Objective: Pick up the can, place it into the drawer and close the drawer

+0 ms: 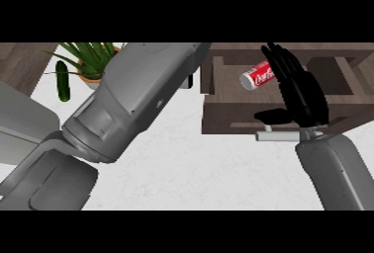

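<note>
Can is in the drawer, closing is left

Our right hand (300, 94) is open, fingers stretched out straight above the drawer (219, 113), and it holds nothing. The can (256, 76) lies on its side inside the drawer, just beside the fingers, at their left; whether they touch, we cannot tell. We judge the placing done; the drawer stands open, so shutting it remains.

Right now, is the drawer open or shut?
Open: the drawer is pulled out over the counter, its hollow inside showing, with the can inside its walls.
</note>
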Robot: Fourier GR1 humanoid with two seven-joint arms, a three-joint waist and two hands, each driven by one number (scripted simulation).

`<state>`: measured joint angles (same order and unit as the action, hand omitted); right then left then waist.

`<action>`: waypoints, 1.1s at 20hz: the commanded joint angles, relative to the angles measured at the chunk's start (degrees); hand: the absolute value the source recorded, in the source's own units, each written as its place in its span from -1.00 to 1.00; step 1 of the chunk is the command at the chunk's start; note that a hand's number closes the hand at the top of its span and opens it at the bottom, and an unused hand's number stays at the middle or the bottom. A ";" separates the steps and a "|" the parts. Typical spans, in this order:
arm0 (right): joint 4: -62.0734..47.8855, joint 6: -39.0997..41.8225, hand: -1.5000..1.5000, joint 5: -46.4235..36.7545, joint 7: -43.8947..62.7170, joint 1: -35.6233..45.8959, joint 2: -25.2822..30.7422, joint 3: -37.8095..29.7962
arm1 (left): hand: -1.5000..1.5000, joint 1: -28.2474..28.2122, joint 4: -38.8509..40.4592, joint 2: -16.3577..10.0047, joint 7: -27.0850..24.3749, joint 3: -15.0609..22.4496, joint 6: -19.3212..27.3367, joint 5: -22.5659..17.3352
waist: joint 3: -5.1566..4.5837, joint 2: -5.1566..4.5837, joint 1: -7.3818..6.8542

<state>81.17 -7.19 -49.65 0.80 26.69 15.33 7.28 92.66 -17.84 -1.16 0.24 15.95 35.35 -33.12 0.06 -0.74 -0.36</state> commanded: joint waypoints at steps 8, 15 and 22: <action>-29.81 -19.10 -1.00 -8.55 -5.30 12.00 -4.90 -3.56 | -1.00 -0.29 -3.80 -7.30 6.13 -0.61 -3.17 1.65 | 0.02 0.14 -1.95; -44.21 -27.23 -1.00 -11.44 -4.11 24.43 -5.70 -7.46 | -1.00 -7.37 -8.87 -9.28 5.56 -0.01 -5.43 2.56 | -0.01 -0.04 -3.57; -53.83 -31.68 -1.00 -11.84 -5.56 31.86 -4.55 -10.17 | -1.00 -12.81 -16.42 -11.82 8.95 1.46 -6.03 3.50 | -0.04 0.27 -4.61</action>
<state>32.05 -36.07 -61.23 -3.58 54.95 9.88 -1.41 83.29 -30.53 -10.76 7.68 16.85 31.11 -29.88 0.01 -0.54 -4.54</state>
